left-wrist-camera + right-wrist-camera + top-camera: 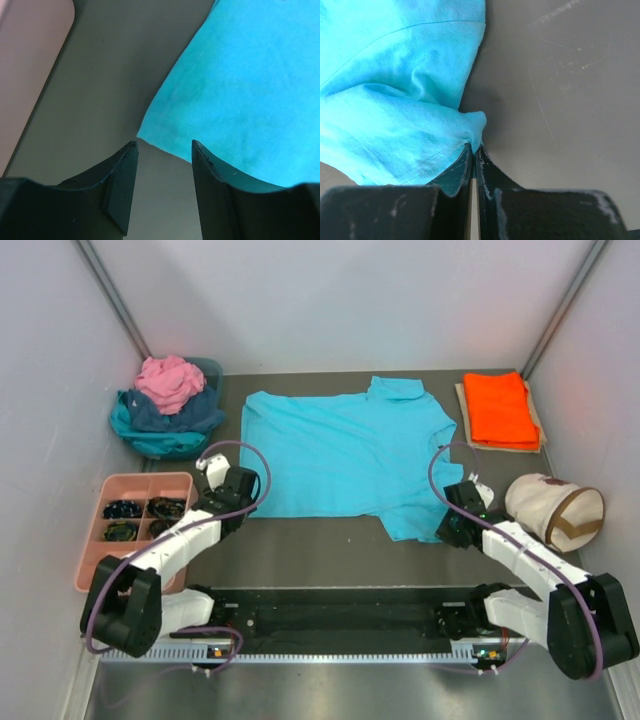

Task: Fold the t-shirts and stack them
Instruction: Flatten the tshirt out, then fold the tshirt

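At the centre of the top view, your turquoise t-shirt is lying spread flat on the dark table, with its collar toward the right side of the frame. Your right gripper is working at the cloth's lower right corner. Its wrist view is showing the jaws pressed together on a bunched fold of that turquoise fabric, which is puckering just above the fingertips. Your left gripper is sitting at the shirt's lower left corner with its jaws standing partly apart. The pointed corner of the cloth is showing between the fingertips, and you cannot tell from this view whether they are touching it. A folded orange t-shirt is resting at the upper right. A heap of t-shirts is filling a bin at the upper left. A pink tray is lying at the lower left, and a cream canvas bag is sitting at the right edge beside the right arm.
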You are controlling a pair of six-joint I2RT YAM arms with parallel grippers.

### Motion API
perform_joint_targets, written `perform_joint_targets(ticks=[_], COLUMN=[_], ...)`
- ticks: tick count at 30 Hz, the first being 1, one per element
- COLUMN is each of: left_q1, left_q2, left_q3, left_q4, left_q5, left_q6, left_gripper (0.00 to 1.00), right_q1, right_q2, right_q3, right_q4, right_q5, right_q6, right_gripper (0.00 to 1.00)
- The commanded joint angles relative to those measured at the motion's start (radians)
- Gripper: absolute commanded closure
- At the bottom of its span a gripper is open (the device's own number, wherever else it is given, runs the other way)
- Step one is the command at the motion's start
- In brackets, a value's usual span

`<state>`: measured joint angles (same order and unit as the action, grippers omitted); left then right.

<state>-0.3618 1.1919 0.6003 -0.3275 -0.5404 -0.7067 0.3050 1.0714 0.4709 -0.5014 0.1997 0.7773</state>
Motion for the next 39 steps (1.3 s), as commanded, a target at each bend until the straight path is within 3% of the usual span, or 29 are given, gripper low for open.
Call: perform_joint_targets(ticks=[1, 12, 23, 39], left_q1=[0.004, 0.081, 0.127, 0.127], left_q2=[0.040, 0.075, 0.149, 0.043], left_q3=[-0.007, -0.016, 0.016, 0.024], left_q4=[-0.033, -0.050, -0.002, -0.033], left_q5=[-0.036, -0.032, 0.042, 0.056], left_q6=[-0.071, -0.122, -0.060, -0.051], left_gripper=[0.48, 0.51, 0.56, 0.57], right_q1=[0.008, 0.009, 0.006, 0.008], right_q2=[0.002, 0.016, 0.036, 0.078], right_q3=[0.009, 0.021, 0.020, 0.029], right_q4=[0.034, 0.044, 0.055, 0.073], right_q5=[-0.014, -0.032, -0.037, -0.054], right_q6=[-0.016, -0.024, -0.027, -0.030], right_gripper=[1.00, 1.00, 1.00, 1.00])
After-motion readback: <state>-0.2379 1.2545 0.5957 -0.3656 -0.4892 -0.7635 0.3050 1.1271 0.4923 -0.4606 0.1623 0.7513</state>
